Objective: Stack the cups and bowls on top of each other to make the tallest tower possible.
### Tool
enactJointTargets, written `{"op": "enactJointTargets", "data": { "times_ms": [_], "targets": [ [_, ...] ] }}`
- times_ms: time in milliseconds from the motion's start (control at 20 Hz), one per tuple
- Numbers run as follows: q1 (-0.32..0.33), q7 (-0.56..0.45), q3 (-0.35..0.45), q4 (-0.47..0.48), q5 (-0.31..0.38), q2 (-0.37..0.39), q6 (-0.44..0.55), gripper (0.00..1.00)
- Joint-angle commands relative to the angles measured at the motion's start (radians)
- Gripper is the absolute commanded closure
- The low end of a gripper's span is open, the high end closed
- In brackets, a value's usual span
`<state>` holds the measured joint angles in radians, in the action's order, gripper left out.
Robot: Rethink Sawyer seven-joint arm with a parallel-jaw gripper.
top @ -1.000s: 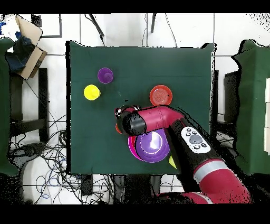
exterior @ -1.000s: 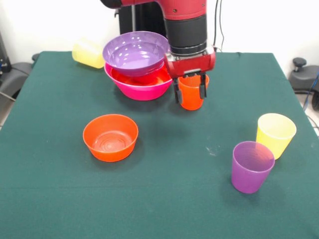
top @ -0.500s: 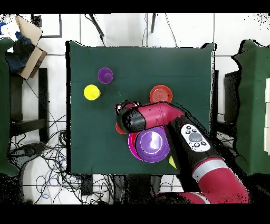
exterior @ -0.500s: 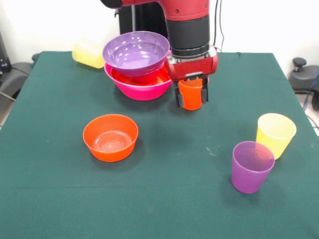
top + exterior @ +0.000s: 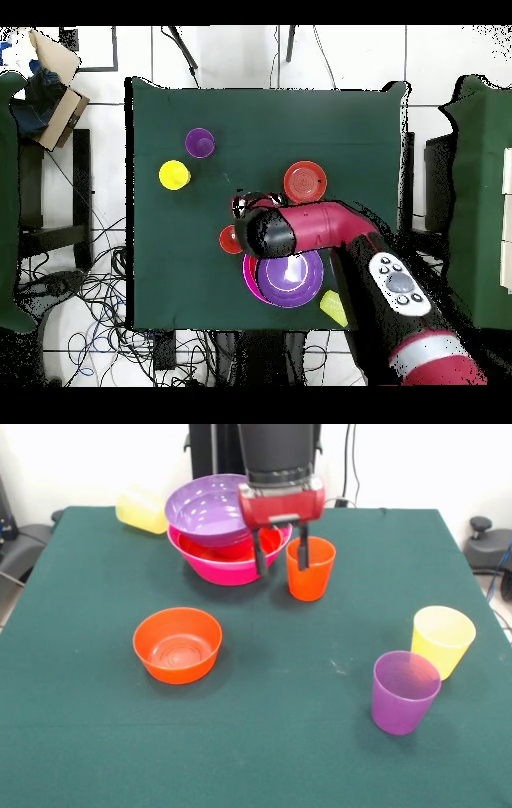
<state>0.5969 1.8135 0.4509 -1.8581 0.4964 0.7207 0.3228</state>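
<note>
A shallow bowl [image 5: 214, 508] is nested in the tower [image 5: 228, 556]; one cup [image 5: 310, 569] is stood just right of it, a lone bowl [image 5: 177, 644] in front.

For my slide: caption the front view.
Open gripper above the table beside the standing orange cup, near the tower of bowls.

From my seat the arm [image 5: 276, 452] is cut off by the top edge of the front view, so I see only its last black segment and red wrist. The end effector [image 5: 280, 556] hides the right rim of the purple bowl [image 5: 210, 508] and part of the pink bowl [image 5: 228, 568] beneath. One finger [image 5: 303, 556] crosses the orange cup [image 5: 310, 572]; whether it touches, I cannot tell. Overhead, the arm covers part of the tower [image 5: 285, 278], and the purple bowl hides the red one beneath. The tipped yellow cup [image 5: 333, 307] shows mostly clear beside the arm.
</note>
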Motion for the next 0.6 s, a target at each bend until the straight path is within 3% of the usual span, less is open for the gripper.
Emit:
{"op": "enactJointTargets", "data": {
  "times_ms": [50, 600],
  "targets": [
    [0.034, 0.019, 0.013, -0.167, -0.024, 0.096, 0.093, 0.0],
    [0.016, 0.069, -0.01, -0.218, -0.008, 0.095, 0.035, 0.0]
  ]
}}
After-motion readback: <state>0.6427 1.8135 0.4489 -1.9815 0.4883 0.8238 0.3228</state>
